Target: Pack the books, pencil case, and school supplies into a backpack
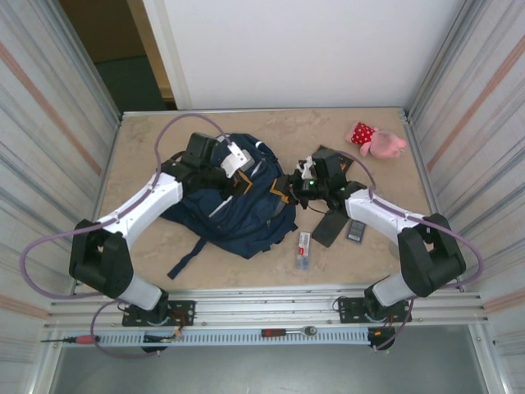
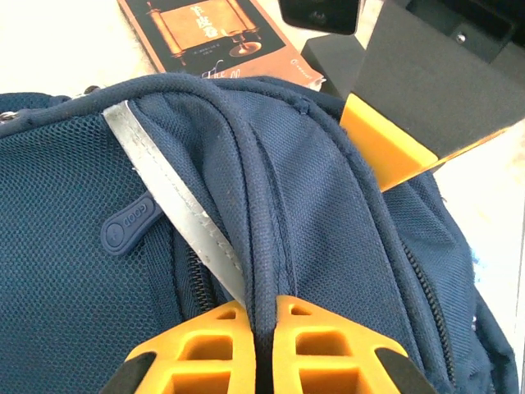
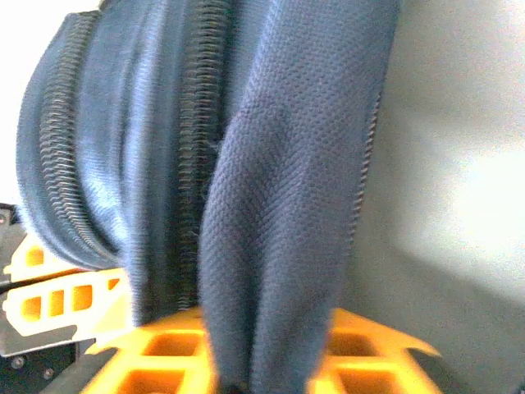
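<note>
On table [image 1: 143, 156]: one backpack [image 1: 238, 217], left hand [image 2: 261, 312], right hand [image 3: 254, 336] both clamped on its fabric; one book [image 2: 209, 33].

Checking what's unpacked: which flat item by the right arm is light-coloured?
The narrow white pack, lying nearest the backpack; the pencil case and calculator beside it are dark.

Cloth and stone-look finishes
I see a navy woven-cloth backpack [image 2: 328, 213], matt, with a pale shiny stripe [image 2: 176, 205]; the beige tabletop [image 1: 271, 127] looks marbled, perhaps laminate.
</note>
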Controlling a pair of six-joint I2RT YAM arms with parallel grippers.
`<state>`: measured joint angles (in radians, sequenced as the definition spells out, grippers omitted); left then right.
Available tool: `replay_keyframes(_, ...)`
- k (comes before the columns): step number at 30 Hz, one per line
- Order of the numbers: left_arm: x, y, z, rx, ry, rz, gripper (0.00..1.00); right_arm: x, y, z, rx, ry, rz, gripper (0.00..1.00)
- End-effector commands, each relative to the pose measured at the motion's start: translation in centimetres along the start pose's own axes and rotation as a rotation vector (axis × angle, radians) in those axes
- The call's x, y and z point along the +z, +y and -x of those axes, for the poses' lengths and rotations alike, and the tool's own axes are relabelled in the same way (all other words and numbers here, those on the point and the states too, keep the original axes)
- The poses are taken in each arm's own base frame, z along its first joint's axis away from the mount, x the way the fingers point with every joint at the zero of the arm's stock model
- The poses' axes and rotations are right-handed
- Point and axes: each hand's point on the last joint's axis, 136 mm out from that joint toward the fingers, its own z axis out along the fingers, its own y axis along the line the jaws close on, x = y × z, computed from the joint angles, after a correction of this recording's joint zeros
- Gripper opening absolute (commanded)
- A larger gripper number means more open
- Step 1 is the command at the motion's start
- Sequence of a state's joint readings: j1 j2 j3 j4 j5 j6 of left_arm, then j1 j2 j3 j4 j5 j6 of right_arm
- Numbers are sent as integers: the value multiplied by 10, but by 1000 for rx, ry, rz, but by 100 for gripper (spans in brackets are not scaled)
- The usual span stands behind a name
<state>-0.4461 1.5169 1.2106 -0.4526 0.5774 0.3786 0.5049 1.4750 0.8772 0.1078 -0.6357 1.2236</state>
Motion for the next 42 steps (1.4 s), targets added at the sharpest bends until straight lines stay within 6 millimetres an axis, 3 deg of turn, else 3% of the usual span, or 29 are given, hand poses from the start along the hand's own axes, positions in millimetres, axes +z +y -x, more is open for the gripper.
replay_keyframes(1, -16, 35, 49, 108, -119, 103, 0, -8, 13, 4, 39, -126, 68, 0)
replay_keyframes(4, -17, 58, 54, 99, -111, 156, 0, -9, 22, 2, 26, -186, 95, 0)
replay_keyframes(7, -21, 66, 57, 61, -94, 201, 16, -6, 36, 0, -2, -237, 113, 0)
replay_keyframes(11, -45, 52, 55, -125, -107, 250, 45, -2, 44, 3, -1, -320, 116, 0)
replay_keyframes(14, -62, 29, 37, -268, -94, 338, 56, 0, 46, 6, -6, -373, 104, 0)
replay_keyframes(17, -72, 0, 10, -404, -68, 403, 57, 2, 48, 9, -12, -411, 102, 0)
replay_keyframes(21, -71, -41, -28, -477, -16, 413, 56, 5, 55, 10, -36, -408, 119, 0)
replay_keyframes(24, -60, -69, -51, -518, 25, 388, 55, 8, 61, 5, -63, -394, 127, 0)
replay_keyframes(28, -36, -89, -75, -563, 76, 386, 55, 9, 68, 3, -83, -389, 132, 0)
replay_keyframes(32, -15, -87, -84, -610, 101, 404, 54, 11, 73, 2, -93, -377, 138, 0)
replay_keyframes(42, -2, -58, -76, -684, -14, 512, 48, 17, 81, -5, -105, -342, 152, 0)
